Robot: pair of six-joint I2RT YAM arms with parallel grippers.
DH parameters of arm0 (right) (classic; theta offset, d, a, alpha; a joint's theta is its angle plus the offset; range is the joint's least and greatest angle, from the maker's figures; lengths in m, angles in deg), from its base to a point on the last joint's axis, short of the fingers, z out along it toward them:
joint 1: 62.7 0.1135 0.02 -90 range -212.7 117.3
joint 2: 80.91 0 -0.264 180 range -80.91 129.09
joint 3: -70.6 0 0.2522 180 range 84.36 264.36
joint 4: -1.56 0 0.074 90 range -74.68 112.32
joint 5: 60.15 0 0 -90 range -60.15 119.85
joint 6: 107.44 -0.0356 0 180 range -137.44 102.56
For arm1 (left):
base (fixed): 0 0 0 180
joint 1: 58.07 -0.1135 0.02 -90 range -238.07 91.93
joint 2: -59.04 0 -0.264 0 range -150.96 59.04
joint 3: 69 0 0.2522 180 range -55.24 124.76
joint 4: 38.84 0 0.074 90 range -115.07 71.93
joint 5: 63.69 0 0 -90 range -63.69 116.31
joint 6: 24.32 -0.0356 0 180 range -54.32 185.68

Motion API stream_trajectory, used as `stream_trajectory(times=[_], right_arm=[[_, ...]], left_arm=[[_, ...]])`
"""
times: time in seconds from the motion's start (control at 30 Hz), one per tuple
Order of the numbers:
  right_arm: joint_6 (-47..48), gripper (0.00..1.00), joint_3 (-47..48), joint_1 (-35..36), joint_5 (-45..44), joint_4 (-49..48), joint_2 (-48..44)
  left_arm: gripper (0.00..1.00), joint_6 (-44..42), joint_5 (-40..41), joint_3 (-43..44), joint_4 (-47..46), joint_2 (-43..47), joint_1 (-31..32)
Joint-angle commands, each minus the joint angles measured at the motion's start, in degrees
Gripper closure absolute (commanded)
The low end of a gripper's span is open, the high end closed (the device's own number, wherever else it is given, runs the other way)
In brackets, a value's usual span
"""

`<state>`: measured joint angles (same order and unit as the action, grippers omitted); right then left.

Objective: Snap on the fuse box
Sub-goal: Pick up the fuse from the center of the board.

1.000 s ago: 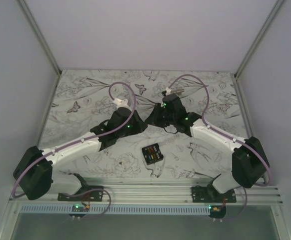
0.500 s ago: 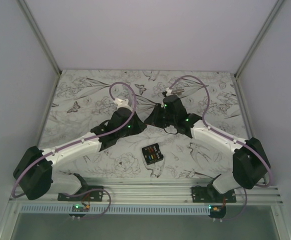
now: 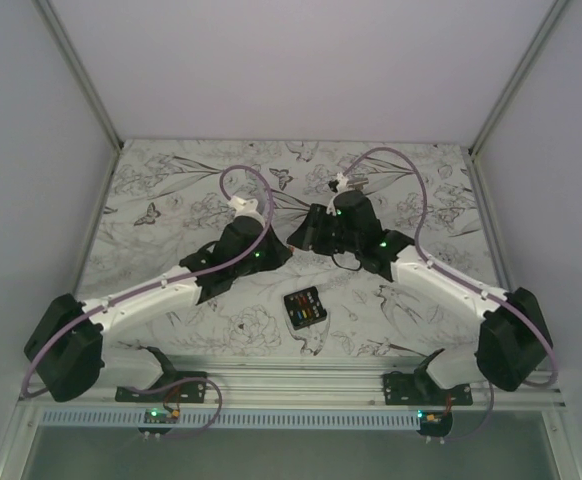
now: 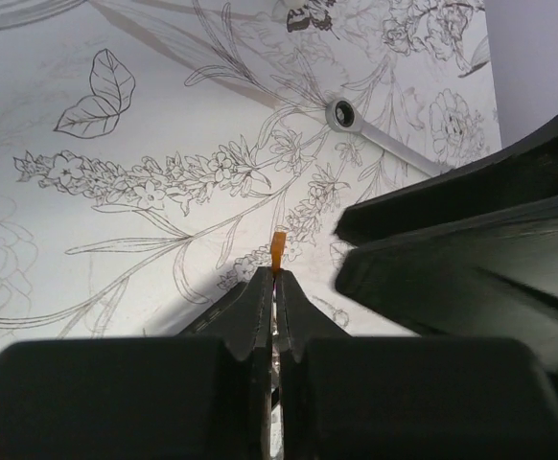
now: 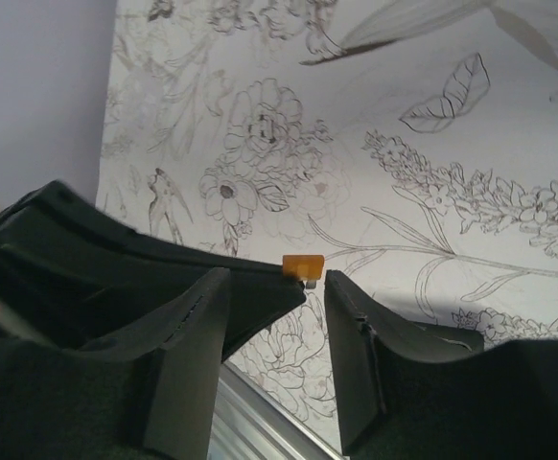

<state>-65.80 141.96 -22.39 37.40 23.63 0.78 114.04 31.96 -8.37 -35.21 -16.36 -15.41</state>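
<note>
The fuse box [image 3: 304, 307], a small black box with coloured fuses on its face, lies on the patterned table in front of both arms, with neither gripper touching it. My left gripper [image 3: 283, 241] [image 4: 275, 274] is shut on a small orange fuse [image 4: 279, 245], whose tip sticks out past the fingertips. My right gripper [image 3: 301, 234] [image 5: 277, 280] is open and faces the left one tip to tip. In the right wrist view the orange fuse [image 5: 303, 265] shows just past my open fingers, nearer the right finger, held above the table.
A silver wrench [image 4: 380, 142] lies on the table beyond the left gripper. The table's metal front rail [image 3: 301, 378] runs along the near edge. Grey walls close in the left, right and back sides.
The right arm's elbow has swung out to the right and its gripper has opened and edged up, away from the left gripper. The left arm and the fuse box have stayed put.
</note>
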Motion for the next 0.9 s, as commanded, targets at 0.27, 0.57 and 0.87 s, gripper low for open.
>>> stream_trajectory(times=[0.27,0.57,0.87], right_arm=[[25.64,0.46,1.25,-1.22,13.73,-0.49,-13.14],[37.96,0.47,0.53,-1.28,30.2,-1.97,-19.34],[42.47,0.5,1.73,-1.26,41.73,-1.21,-19.25]], left_arm=[[1.0,-19.19,-17.19,-4.89,-1.05,16.64,-4.27],[1.0,-25.7,-31.18,-4.28,0.24,24.4,-4.44],[1.0,-26.82,-37.43,-1.69,0.82,25.04,-3.92]])
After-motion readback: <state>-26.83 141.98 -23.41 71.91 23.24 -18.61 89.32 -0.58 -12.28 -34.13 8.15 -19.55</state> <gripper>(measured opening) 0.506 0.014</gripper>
